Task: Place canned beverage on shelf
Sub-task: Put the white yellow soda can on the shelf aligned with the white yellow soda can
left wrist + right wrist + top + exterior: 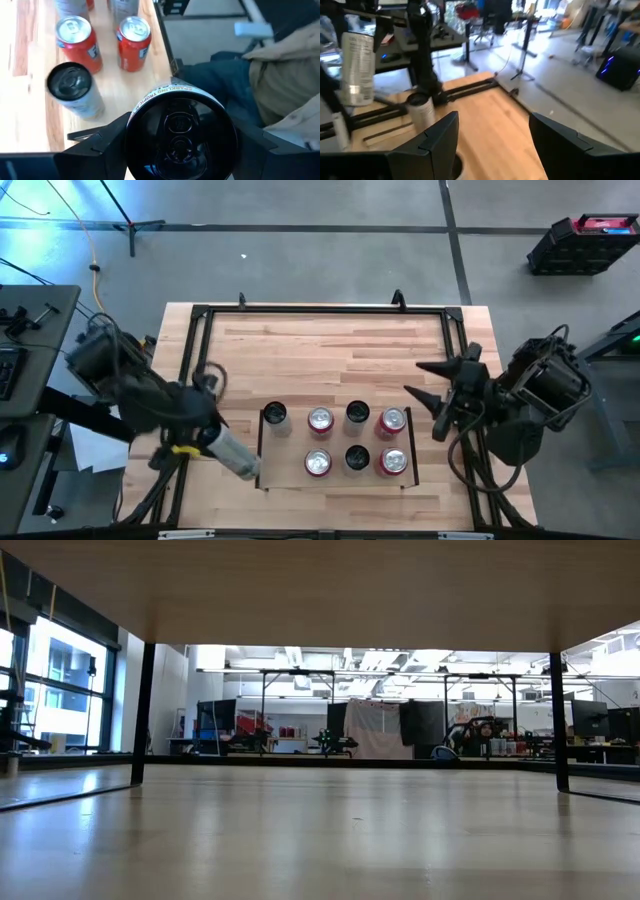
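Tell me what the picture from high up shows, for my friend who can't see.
The left gripper holds a silver can at the shelf's left edge. Seven cans already stand there. The right gripper waits open at the right.

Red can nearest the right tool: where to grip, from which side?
Grip the red can round its upright side wall, probably coming in from the side of the right tool. That side is open; a dark-topped can and another red can flank the rest.
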### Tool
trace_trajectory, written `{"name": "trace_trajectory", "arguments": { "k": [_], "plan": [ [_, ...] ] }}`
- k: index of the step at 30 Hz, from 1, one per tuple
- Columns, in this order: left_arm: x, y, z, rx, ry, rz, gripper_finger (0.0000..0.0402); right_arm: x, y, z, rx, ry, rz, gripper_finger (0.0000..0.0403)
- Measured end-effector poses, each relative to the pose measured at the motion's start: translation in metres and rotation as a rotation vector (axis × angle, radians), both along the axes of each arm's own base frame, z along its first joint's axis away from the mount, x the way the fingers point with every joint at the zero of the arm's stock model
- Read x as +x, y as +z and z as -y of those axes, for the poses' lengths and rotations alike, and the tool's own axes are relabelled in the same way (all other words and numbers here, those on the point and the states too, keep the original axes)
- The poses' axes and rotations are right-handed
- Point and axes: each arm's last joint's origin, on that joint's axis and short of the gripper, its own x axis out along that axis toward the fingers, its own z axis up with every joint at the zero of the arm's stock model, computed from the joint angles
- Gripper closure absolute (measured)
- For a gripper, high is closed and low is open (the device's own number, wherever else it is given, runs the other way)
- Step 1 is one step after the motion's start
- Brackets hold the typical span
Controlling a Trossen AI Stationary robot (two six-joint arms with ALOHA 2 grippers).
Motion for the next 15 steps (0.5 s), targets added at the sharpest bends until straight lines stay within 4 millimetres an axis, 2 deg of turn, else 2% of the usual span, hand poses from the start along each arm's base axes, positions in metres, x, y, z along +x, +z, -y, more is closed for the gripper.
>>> {"name": "trace_trajectory", "arguments": {
  "k": [5,8,12,15],
  "plan": [
    [0.013,-0.014,0.027,0.06,-0.073,-0.043,0.0161,0.004,-0.011,-0.006,0.096,0.026,-0.035,0.0174],
    [0.019,-0.021,0.039,0.082,-0.06,-0.064,0.0161,0.006,-0.018,-0.01,0.122,0.032,-0.06,0.0174],
    [0.03,-0.029,0.047,0.091,0.028,-0.083,0.0161,0.009,-0.028,-0.013,0.134,0.022,-0.085,0.0174],
    [0.037,-0.034,0.05,0.114,0.027,-0.094,0.0161,0.009,-0.033,-0.013,0.139,0.005,-0.096,0.0174]
  ]
}}
